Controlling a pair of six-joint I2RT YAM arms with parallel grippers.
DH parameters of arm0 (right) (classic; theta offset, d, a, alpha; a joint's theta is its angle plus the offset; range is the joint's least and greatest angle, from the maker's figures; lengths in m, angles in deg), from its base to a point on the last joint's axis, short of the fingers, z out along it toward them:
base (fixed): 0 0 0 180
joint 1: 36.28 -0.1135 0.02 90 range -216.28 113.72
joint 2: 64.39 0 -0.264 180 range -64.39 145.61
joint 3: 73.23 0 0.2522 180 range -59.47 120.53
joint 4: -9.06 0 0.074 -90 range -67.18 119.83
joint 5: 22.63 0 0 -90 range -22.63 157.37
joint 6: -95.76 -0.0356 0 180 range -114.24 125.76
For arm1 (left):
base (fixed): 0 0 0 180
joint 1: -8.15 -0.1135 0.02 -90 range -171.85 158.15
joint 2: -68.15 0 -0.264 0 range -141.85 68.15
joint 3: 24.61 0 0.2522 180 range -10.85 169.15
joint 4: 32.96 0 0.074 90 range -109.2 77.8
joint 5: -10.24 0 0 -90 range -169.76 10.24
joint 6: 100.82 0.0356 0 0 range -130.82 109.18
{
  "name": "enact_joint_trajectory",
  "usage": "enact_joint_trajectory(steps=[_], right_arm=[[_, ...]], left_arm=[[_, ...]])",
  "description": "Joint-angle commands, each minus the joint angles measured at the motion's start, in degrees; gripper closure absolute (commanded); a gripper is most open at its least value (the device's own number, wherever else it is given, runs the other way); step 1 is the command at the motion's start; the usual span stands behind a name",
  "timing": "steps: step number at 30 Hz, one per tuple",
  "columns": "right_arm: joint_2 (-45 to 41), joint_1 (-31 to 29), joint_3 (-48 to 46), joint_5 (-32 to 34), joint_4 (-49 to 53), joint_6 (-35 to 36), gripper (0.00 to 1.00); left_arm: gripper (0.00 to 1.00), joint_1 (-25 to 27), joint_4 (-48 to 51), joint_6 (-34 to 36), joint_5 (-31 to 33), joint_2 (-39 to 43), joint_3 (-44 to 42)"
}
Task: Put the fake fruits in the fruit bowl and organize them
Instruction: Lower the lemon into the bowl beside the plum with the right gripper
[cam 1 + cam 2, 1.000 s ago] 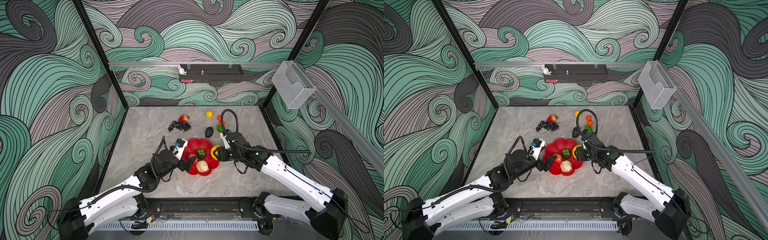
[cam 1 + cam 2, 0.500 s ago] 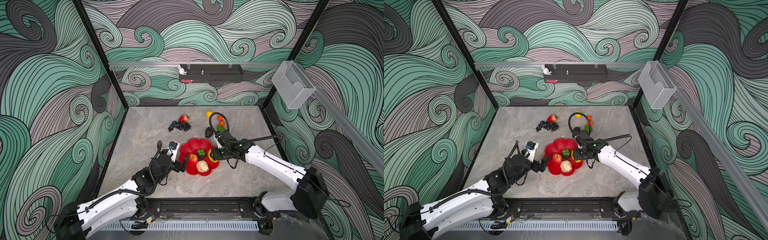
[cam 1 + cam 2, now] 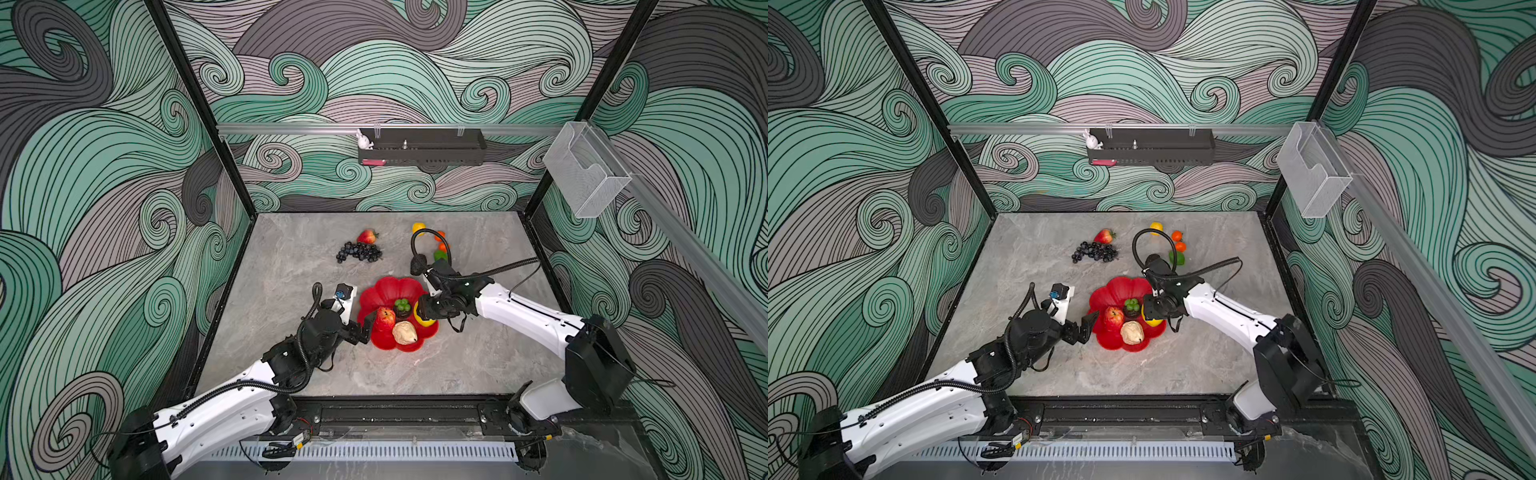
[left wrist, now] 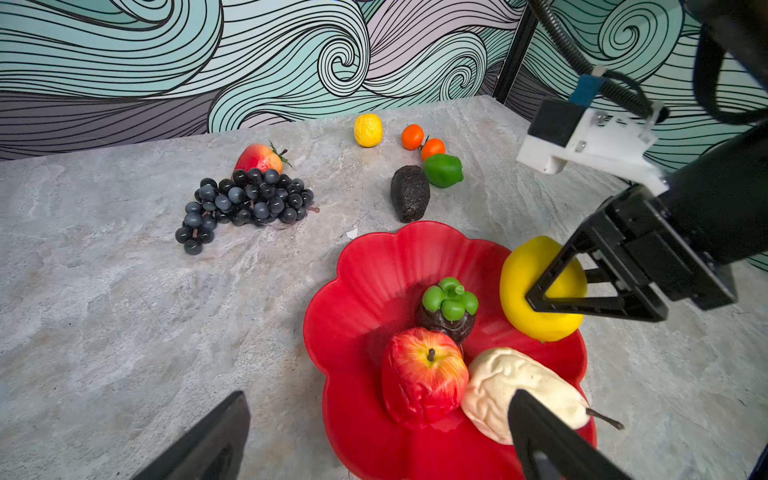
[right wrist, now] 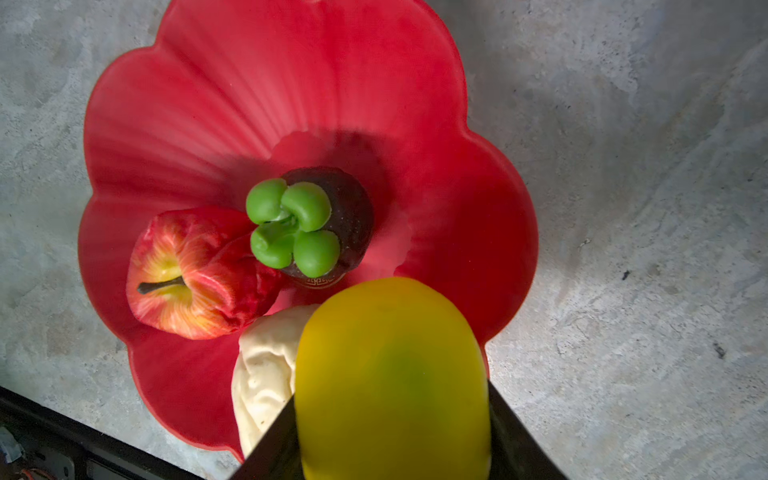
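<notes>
The red fruit bowl (image 3: 390, 289) (image 3: 1121, 289) holds a red apple (image 4: 424, 374), a beige pear (image 4: 498, 382) and a dark fruit with a green top (image 5: 299, 224). My right gripper (image 5: 392, 436) is shut on a smooth yellow lemon (image 5: 390, 374) (image 3: 424, 319), held just above the bowl's right rim. Beside the bowl's left rim, my left gripper (image 4: 380, 449) (image 3: 1086, 328) stands open and holds nothing. Farther back on the table lie dark grapes (image 4: 249, 203), a strawberry (image 4: 257, 158), a second lemon (image 4: 368, 130), two oranges (image 4: 412, 136), a lime (image 4: 443, 170) and an avocado (image 4: 409, 193).
A black wall tray (image 3: 422, 151) hangs on the back wall. A clear bin (image 3: 586, 178) is fixed to the right wall. The right arm's cable (image 3: 419, 245) loops over the avocado and lime. A black rail (image 3: 395, 409) runs along the table's front edge.
My left gripper has pulled back leftward from the apple, which now rests in the bowl. The right gripper has carried the lemon a little further over the bowl's right rim.
</notes>
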Motion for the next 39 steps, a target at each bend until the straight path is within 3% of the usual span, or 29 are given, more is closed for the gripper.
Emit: enact_joint_trajectory(steps=[1, 39], right_arm=[[1.1, 0.3, 1.0, -1.4, -1.2, -0.9, 0.51], [5.2, 0.8, 1.5, -1.2, -1.7, -2.0, 0.34]], left_arm=[[0.01, -0.6, -1.1, -0.8, 0.7, 0.9, -0.3], [0.02, -2.5, -1.2, -2.5, 0.5, 4.6, -2.3]])
